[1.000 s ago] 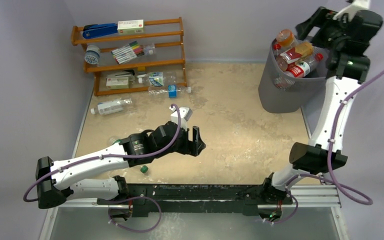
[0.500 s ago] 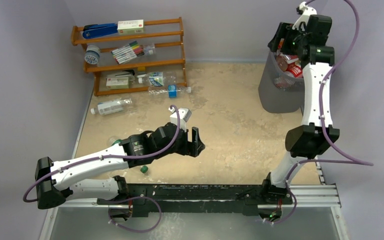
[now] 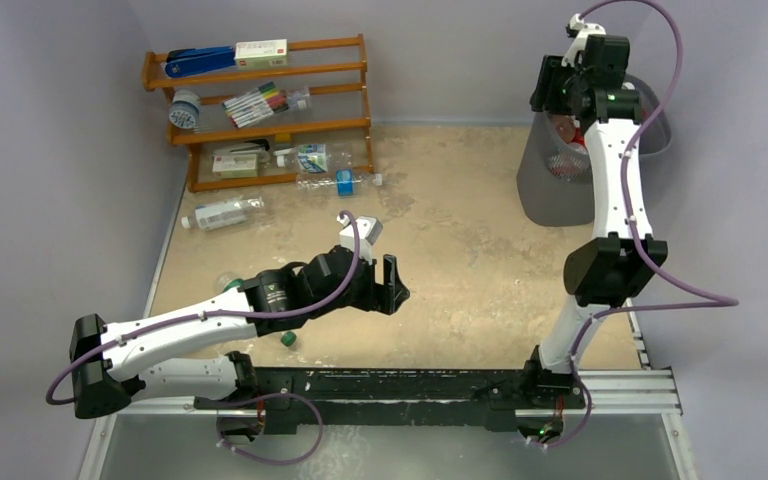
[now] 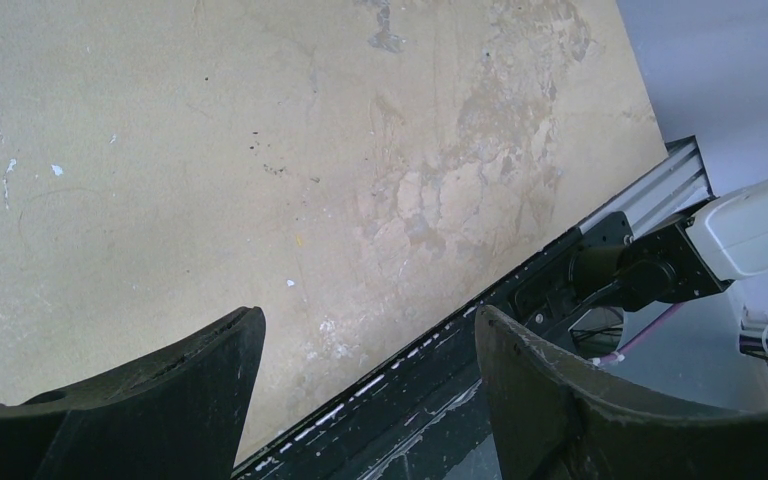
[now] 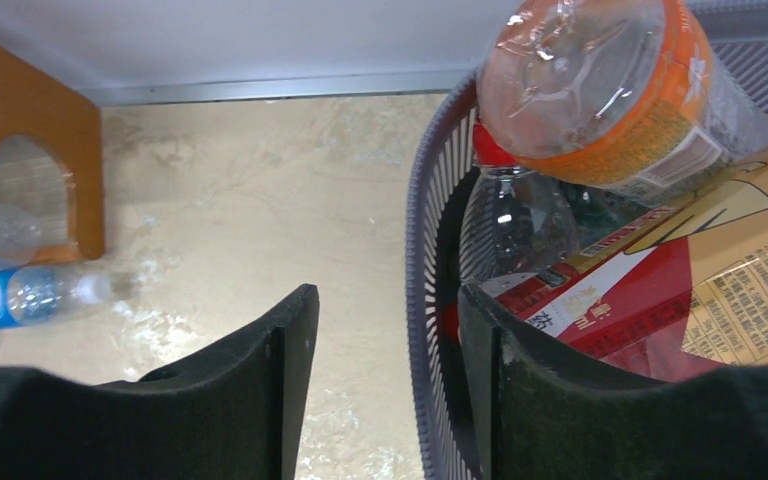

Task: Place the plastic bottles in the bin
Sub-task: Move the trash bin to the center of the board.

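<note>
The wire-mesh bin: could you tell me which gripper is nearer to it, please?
Right. The right gripper is above the bin, at its rim; the left gripper is mid-table, far to its left.

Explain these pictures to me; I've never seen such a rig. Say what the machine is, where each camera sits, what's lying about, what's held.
Two robot arms are bolted at the near edge of the table. One picture looks down from above; the others come from a camera on each wrist, dark fingers showing. The left gripper hangs open over bare table, empty. The right gripper, also open and empty, is at the mesh bin, which holds bottles. Loose bottles lie by the wooden rack.
</note>
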